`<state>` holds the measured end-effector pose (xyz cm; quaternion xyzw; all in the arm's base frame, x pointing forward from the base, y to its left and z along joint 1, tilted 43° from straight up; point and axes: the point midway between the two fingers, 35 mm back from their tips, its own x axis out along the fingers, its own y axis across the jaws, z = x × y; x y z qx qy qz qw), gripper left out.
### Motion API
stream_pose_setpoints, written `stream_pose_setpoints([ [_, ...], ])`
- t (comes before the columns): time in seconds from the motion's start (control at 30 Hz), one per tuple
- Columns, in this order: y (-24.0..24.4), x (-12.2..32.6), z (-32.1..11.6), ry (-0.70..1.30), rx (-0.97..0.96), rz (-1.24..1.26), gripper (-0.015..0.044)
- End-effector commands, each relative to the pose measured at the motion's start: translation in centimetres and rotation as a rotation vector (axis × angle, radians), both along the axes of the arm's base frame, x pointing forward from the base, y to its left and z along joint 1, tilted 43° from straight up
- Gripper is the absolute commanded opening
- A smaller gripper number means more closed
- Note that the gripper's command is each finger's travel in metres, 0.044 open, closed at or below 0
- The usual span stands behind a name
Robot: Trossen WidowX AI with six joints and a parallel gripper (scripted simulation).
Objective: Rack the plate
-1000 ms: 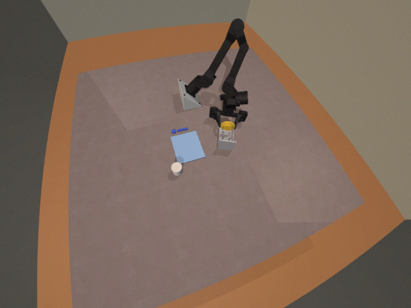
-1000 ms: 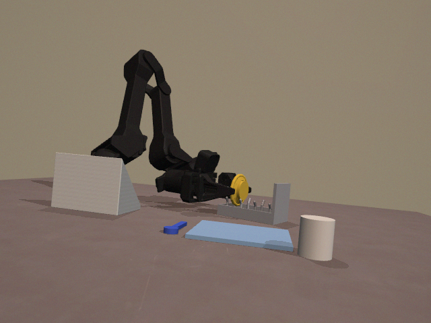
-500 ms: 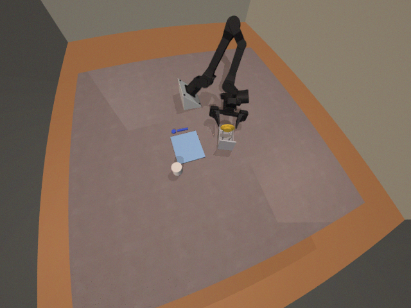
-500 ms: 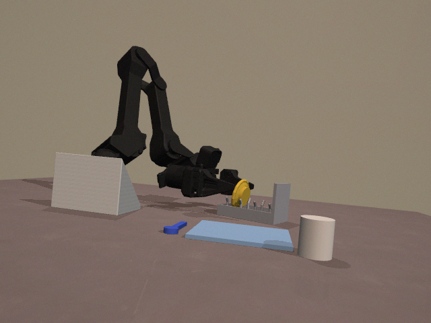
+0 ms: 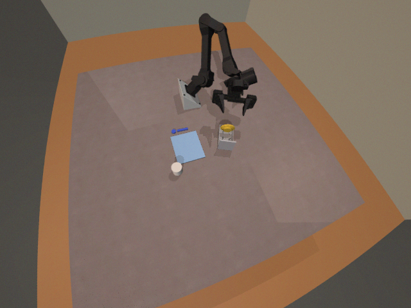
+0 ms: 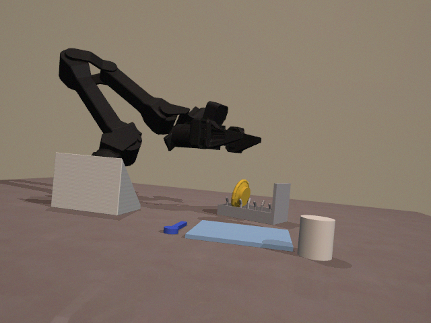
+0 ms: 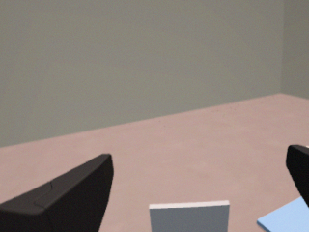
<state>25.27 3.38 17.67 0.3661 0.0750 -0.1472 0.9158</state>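
The gripper [image 5: 233, 113] [image 6: 245, 139] [image 7: 200, 159], spread wide and holding nothing, hung above the rack [image 5: 227, 145] [image 6: 281, 203] [image 7: 189, 218]. The yellow plate [image 5: 227, 128] [image 6: 240, 193] stood near-upright in its end slot; fingers dipping on retreat could have knocked it over.

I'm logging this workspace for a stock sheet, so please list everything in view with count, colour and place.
plate: one, yellow, standing in the rack, at the end away from its tall wall
rack: one, grey, beside the board
board: one, light blue, flat on the table
spoon: one, blue, next to the board
cup: one, off-white, near a board corner
table: one, brownish, under everything
arm: one, black, on a pale wedge base
gripper: one, black, open above the rack's plate end
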Motion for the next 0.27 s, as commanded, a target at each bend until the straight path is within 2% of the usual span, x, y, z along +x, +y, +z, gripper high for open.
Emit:
stream_pose_setpoints([
  [0.0,-0.3,0.2,0.1,0.033,-0.041,0.016,0.04],
  [0.23,-1.4,1.2,-1.2,0.206,-0.199,0.052,0.04],
])
